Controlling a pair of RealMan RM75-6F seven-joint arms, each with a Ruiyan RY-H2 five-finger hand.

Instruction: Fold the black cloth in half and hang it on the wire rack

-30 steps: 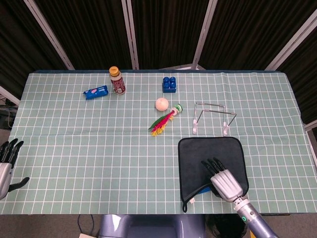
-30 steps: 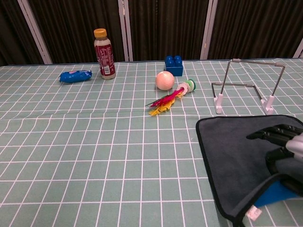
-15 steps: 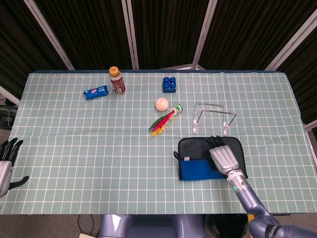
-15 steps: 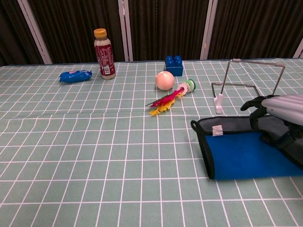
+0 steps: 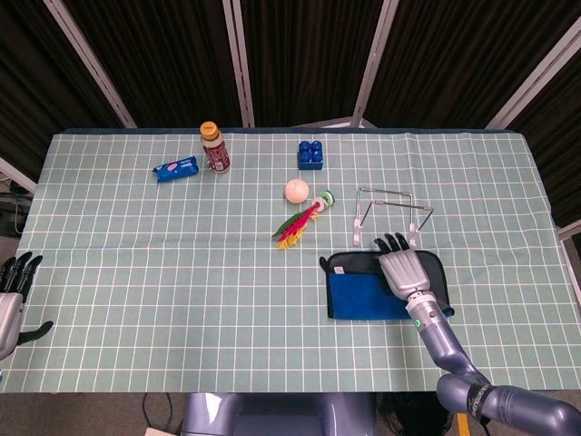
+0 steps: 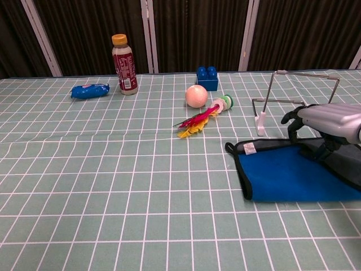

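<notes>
The black cloth (image 5: 363, 295) lies folded over at the front right of the table, its blue underside (image 6: 282, 175) facing up and a black rim showing along the left edge. My right hand (image 5: 406, 268) is over the cloth's far edge, fingers curled down, holding the folded-over edge (image 6: 324, 119). The wire rack (image 5: 392, 211) stands empty just beyond the hand, and the fingertips nearly reach its white feet (image 6: 302, 84). My left hand (image 5: 11, 295) hangs off the table's front left corner, fingers apart and holding nothing.
A feathered shuttlecock (image 5: 300, 222) and a pink ball (image 5: 296, 190) lie left of the rack. Further back stand a blue block (image 5: 311, 153), a bottle (image 5: 214, 147) and a blue packet (image 5: 176, 169).
My right hand carried the cloth's near edge up and over toward the rack, so the blue underside came to face up. The hand moved further away from me. My left hand stayed put.
</notes>
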